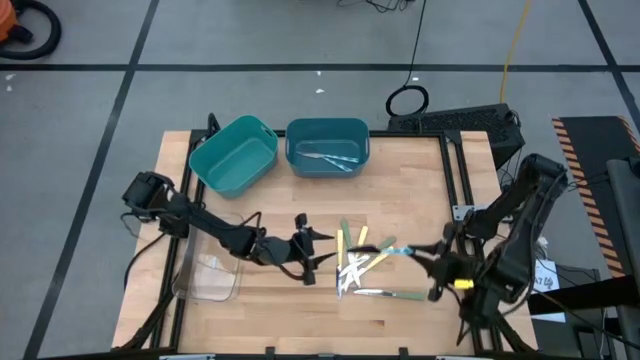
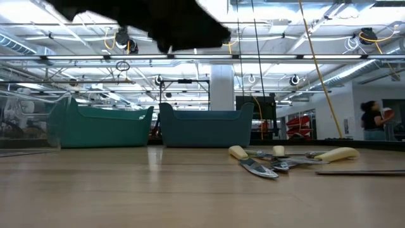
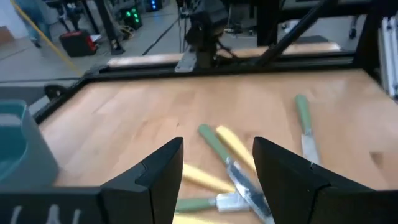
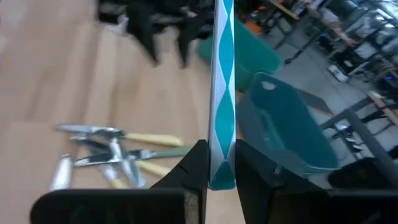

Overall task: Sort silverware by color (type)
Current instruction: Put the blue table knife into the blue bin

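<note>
Several slim utensils with yellow and pale green handles lie in a loose pile (image 1: 355, 268) on the wooden table at the middle right. The pile also shows in the low view (image 2: 285, 158) and the left wrist view (image 3: 233, 162). My left gripper (image 1: 318, 252) is open and empty just left of the pile, its fingers (image 3: 158, 171) standing over the pile's left edge. My right gripper (image 1: 418, 254) is at the pile's right, shut on a light-blue utensil (image 1: 392, 247). My right gripper pinches the light-blue utensil by the end of its handle (image 4: 222, 163) between its two fingers. The utensil runs on straight ahead beyond the fingertips, along the fingers, toward the table's left. It looks lifted clear of the table, over the pile's right edge.
Two teal bins stand at the table's far side: the left one (image 1: 235, 155) tilted askew, the right one (image 1: 327, 148) holding a few utensils. A clear tray (image 1: 210, 275) lies at the near left under the left arm. A person (image 2: 370, 120) stands far off in the room.
</note>
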Robot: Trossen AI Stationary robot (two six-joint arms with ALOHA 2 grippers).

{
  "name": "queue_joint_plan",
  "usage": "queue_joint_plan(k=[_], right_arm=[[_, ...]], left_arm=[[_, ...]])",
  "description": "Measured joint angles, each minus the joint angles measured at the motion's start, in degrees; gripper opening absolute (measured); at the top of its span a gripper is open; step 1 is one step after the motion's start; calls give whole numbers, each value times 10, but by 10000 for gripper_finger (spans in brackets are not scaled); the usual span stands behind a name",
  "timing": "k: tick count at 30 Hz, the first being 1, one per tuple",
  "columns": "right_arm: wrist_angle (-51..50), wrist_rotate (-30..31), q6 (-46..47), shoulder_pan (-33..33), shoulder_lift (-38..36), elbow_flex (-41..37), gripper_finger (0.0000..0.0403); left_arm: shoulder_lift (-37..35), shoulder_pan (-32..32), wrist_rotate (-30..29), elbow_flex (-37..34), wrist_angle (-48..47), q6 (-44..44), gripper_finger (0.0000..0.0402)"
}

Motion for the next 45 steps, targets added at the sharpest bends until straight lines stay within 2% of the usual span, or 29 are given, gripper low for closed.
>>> queue_joint_plan(k=[7,13,19,27,31,37,45], right_arm=[[15,46,-30,-56,-88,-50,50],[144,48,-59,-70,-147,-153,51],[244,6,-133,-98,-184,-212,52],[341,-42,-220,-147,-194,-225,53],[413,-86,-308,-192,-194,-225,53],[514,-189,-442,-297,-195,-226,53],[595,-344,-533,-458,-200,-225,54]], left_arm=[[1,-1,0,-19,19,-43,202],[1,-18,1,-11,19,-58,202],[1,-23,1,-10,16,-76,202],[0,-21,1,-10,15,-91,202],[0,-21,1,-10,16,-96,202],[1,-21,1,-10,16,-102,202],[9,-21,1,-10,21,-104,202]])
